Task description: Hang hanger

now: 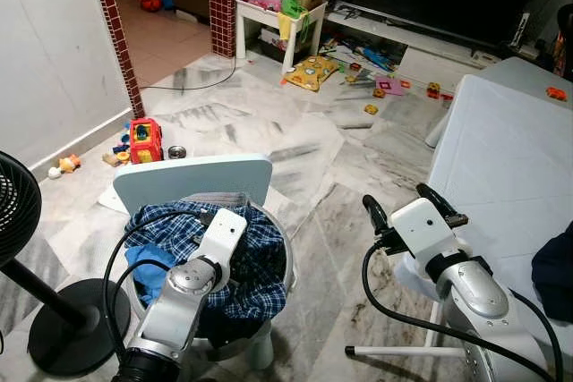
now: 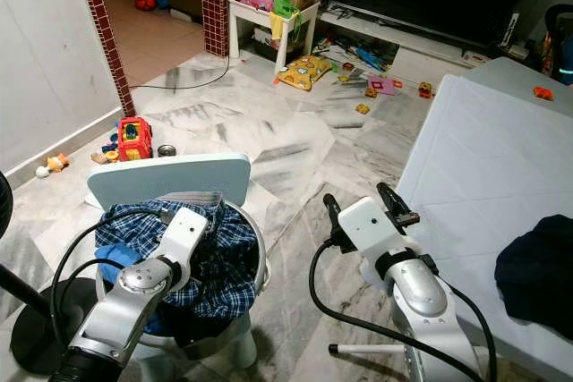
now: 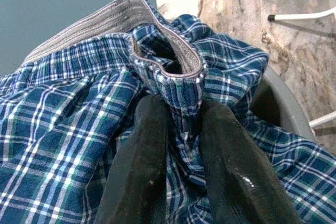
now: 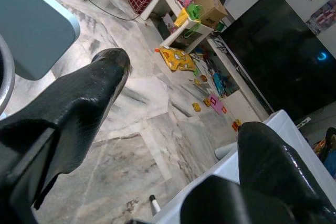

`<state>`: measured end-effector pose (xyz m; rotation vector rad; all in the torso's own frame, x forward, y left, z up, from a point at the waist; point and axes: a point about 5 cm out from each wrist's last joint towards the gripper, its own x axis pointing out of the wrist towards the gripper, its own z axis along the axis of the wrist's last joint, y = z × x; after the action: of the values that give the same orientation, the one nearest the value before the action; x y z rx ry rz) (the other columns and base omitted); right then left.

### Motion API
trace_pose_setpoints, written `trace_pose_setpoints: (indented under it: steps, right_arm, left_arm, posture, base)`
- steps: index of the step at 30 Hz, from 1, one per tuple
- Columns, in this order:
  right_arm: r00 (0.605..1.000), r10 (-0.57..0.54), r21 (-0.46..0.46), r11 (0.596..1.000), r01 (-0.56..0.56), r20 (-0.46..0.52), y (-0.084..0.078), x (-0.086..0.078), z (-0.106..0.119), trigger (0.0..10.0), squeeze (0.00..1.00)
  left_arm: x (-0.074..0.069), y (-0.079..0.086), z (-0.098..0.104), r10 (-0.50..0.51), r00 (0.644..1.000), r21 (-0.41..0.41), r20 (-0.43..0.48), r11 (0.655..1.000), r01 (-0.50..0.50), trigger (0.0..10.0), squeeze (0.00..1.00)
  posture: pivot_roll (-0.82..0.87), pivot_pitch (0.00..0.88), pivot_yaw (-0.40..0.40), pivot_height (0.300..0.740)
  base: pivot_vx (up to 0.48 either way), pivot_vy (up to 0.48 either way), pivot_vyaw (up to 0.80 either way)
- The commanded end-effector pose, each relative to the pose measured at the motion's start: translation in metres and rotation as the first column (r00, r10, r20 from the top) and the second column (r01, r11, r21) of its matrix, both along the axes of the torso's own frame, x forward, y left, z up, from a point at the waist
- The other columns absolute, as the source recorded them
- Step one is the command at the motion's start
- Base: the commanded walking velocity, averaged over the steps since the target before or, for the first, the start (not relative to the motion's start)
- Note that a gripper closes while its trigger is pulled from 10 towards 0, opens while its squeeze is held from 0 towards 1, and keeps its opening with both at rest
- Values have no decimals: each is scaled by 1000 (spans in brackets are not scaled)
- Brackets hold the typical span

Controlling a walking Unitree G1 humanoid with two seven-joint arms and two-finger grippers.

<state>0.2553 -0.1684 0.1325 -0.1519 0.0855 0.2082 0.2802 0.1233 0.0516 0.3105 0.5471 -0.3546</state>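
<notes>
Left gripper: we pinch the blue-and-white plaid cloth garment's grey waistband fold, inside the round grey basket.
Right gripper: ours, spread wide, empty, above the marble floor.
Hanger: we see none.

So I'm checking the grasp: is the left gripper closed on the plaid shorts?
Shut on them. The left gripper pinches a fold of the plaid shorts just below the grey waistband, fabric bunched between its fingers.
</notes>
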Motion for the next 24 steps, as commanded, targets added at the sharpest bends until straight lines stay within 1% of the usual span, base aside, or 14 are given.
trace_pose_setpoints:
  steps: [1,13,15,16,17,22,23,24]
  right_arm:
    - [1000,-9,-17,1000,9,9,-5,2,2,10000,0]
    - [1000,-4,-19,1000,4,7,-5,2,2,10000,0]
    - [1000,-4,-19,1000,4,7,-4,2,1,10000,0]
    - [1000,-4,-18,1000,4,6,-4,2,1,10000,0]
    - [1000,-4,-17,1000,4,6,-4,2,1,10000,0]
    - [1000,-5,-16,1000,5,6,-3,2,1,10000,0]
    - [1000,-5,-15,1000,5,7,-3,2,1,10000,0]
    - [1000,-5,-15,1000,5,7,-3,2,1,10000,0]
  left_arm:
    - [3,-5,7,-10,1000,7,22,1000,10,10000,0]
    - [6,-9,9,-24,999,33,48,999,22,10000,0]
    - [6,-9,10,-19,999,23,50,1000,18,10000,0]
    - [7,-9,11,-4,999,2,48,1000,4,10000,690]
    - [8,-9,11,2,999,-1,50,1000,-2,10000,1000]
    - [10,-9,11,7,998,19,61,1000,-8,10000,1000]
    - [11,-9,11,10,998,21,63,1000,-12,10000,973]
    - [11,-10,12,14,998,21,66,1000,-16,10000,506]
  posture:
    - [98,0,-112,740]
    - [95,0,-112,740]
    - [95,0,-111,740]
    - [94,0,-110,740]
    - [94,0,-109,740]
    - [94,0,-108,740]
    - [92,0,-106,740]
    - [92,0,-106,740]
  base:
    - [0,0,0]
    - [0,0,0]
    - [0,0,0]
    - [0,0,0]
    - [0,0,0]
    - [0,0,0]
    - [0,0,0]
    - [0,0,0]
